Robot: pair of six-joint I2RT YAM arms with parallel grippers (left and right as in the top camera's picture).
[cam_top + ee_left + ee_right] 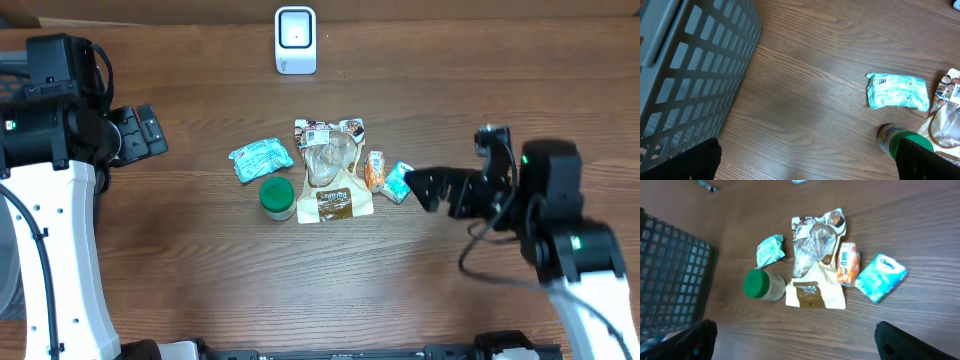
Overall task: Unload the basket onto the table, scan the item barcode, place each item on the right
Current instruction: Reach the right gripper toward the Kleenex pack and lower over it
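Observation:
A white barcode scanner (296,40) stands at the back middle of the table. Below it lies a cluster of items: a teal packet (260,158), a green-lidded jar (277,197), a clear and brown bag (333,170), an orange packet (375,170) and a teal tissue pack (399,182). The orange packet (848,264) shows a barcode label in the right wrist view. My right gripper (430,188) hovers open just right of the tissue pack and holds nothing. Far to the left, my left gripper (140,135) is open and empty, with the jar (900,140) beside its right finger in the left wrist view.
A grey slatted basket (690,65) stands at the table's left side, close to my left gripper (810,165). In the right wrist view the basket (670,275) looks dark, left of my right gripper (800,342). Bare wood lies in front of the items.

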